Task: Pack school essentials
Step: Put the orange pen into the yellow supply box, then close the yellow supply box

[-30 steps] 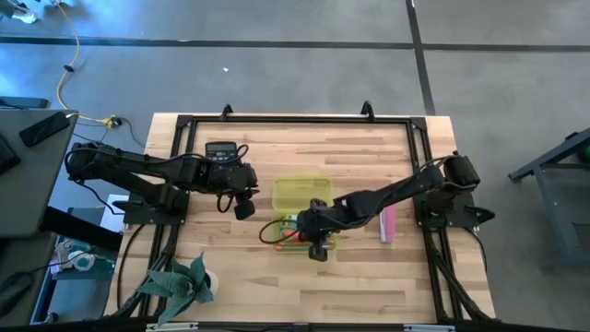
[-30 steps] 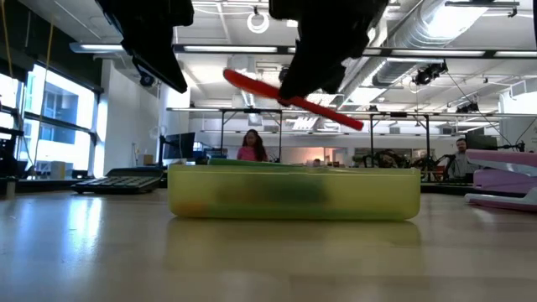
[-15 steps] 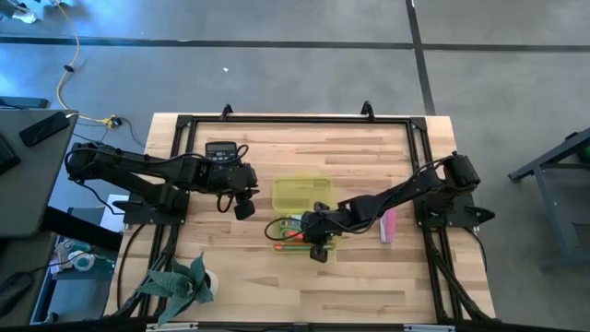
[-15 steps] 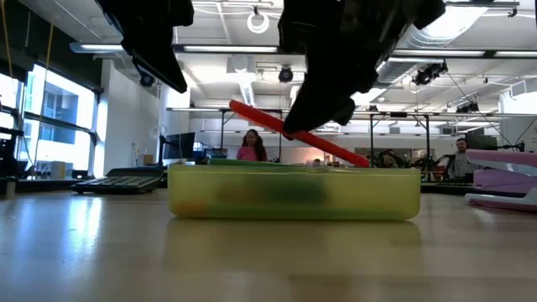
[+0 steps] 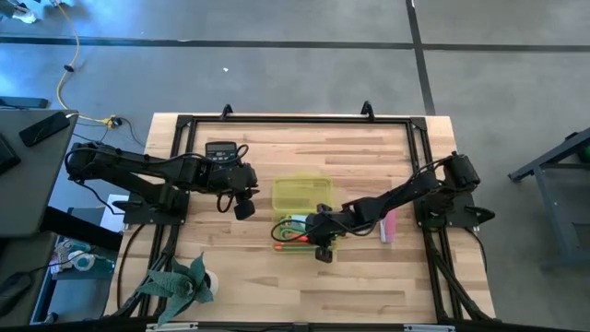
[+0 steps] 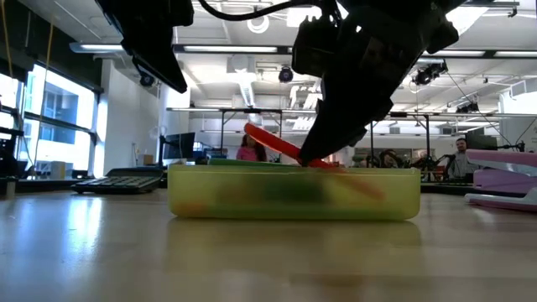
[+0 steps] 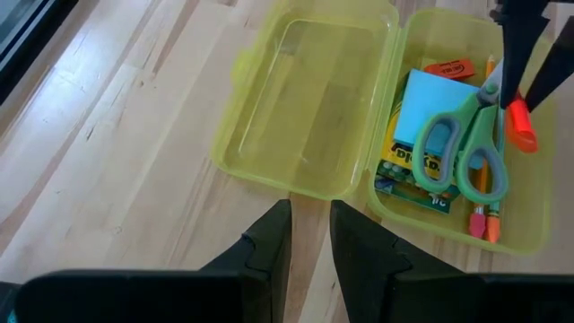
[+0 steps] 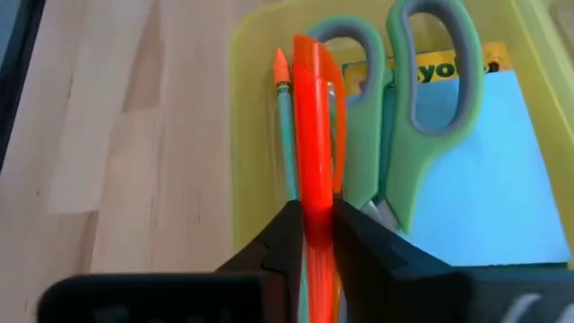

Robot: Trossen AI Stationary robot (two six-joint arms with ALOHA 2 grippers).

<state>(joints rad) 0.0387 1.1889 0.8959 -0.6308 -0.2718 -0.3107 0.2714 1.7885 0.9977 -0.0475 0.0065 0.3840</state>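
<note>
The translucent yellow-green case (image 7: 305, 99) lies open, its lid flat beside its base. In the base lie the blue sticky-note pad (image 7: 430, 99), the green-handled scissors (image 7: 462, 148), the crayon box (image 7: 408, 170), the green pencil (image 8: 285, 135) and the red eraser (image 7: 448, 69). My right gripper (image 8: 314, 224) hangs over the base (image 5: 297, 242), opening around an orange-red pen (image 8: 314, 117). My left gripper (image 7: 309, 242) waits left of the case's lid (image 5: 300, 192), above the table, its fingers a narrow gap apart and touching nothing. My right gripper has the orange-red pen between its two fingers partway along the barrel (image 8: 316, 202). The barrel runs on forward past the fingertips. The pen slants, with its raised end (image 6: 254, 132) above the case's rim. Its lower end (image 6: 365, 186) shows through the case's wall (image 6: 218, 197).
A black calculator (image 5: 221, 149) lies toward the table's far left. A pink stapler (image 5: 388, 224) lies right of the case, under the right arm. A green plant (image 5: 180, 281) stands at the near left corner. People show in the room behind.
My right gripper has come down toward the case's base with the pen. The pen, earlier held clear above the rim, now has its lower end dipped inside the case.
</note>
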